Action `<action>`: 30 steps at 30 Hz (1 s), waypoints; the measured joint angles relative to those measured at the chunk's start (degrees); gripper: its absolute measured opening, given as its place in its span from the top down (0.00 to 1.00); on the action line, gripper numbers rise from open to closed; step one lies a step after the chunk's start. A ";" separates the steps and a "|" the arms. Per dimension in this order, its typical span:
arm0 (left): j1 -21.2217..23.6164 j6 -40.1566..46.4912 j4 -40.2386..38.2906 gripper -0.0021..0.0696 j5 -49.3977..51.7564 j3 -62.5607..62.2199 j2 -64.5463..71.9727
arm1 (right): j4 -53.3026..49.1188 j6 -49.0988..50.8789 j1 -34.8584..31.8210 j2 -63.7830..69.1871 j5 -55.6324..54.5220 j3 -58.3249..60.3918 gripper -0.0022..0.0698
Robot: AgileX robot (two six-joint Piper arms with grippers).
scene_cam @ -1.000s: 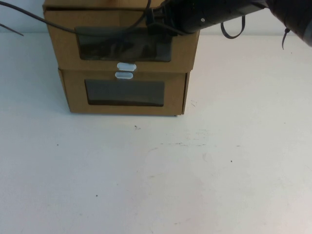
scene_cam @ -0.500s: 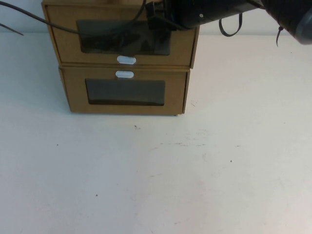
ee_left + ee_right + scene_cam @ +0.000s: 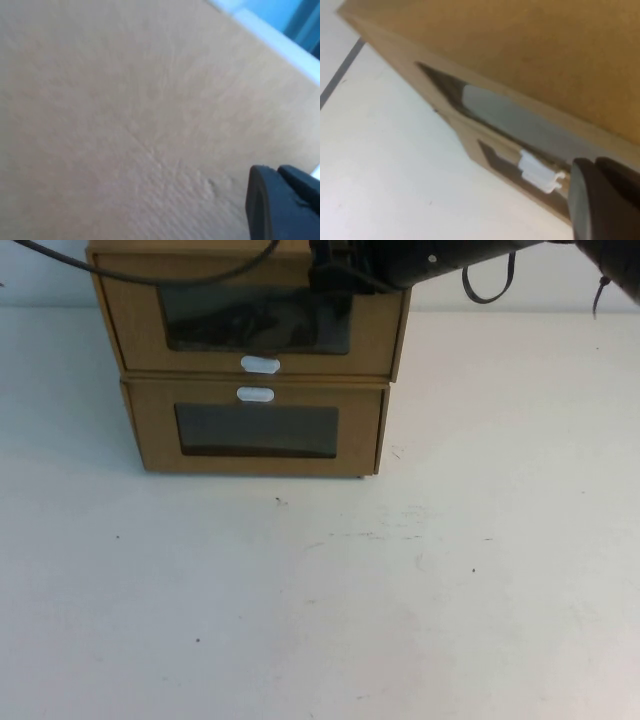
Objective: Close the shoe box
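Two brown cardboard boxes stand stacked at the back of the table. The upper one is the shoe box (image 3: 380, 335), with a clear window (image 3: 255, 320) and a white pull tab (image 3: 260, 364) below it. Its front sits about flush with the lower box (image 3: 150, 430). My right gripper (image 3: 330, 275) reaches in from the top right and rests at the shoe box's front top edge. The right wrist view looks down the shoe box (image 3: 520, 40) to the tabs (image 3: 537, 172), past the right gripper (image 3: 602, 200). My left gripper (image 3: 282, 205) hovers close over plain cardboard (image 3: 125, 100); it is out of the high view.
The lower box has its white tab (image 3: 255, 394) above its own window (image 3: 257, 430). A black cable (image 3: 150, 275) runs across the top left of the boxes. The white table (image 3: 320, 600) stretches in front, marked with small specks.
The shoe box's front has slid back from overhanging the lower box to about flush with it. The right arm moved back with it, then held nearly still.
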 joint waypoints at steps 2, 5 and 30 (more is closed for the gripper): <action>0.66 0.13 0.09 0.98 0.00 0.00 -2.01 | 0.00 -0.11 0.00 -1.58 2.29 0.00 0.99; 1.45 0.13 1.81 0.98 0.00 0.00 -5.18 | 0.00 -0.11 0.00 -4.13 5.37 0.00 0.99; 1.72 -1.07 10.90 0.98 -4.39 27.47 -40.94 | -12.63 8.67 1.31 -53.61 8.07 43.29 0.99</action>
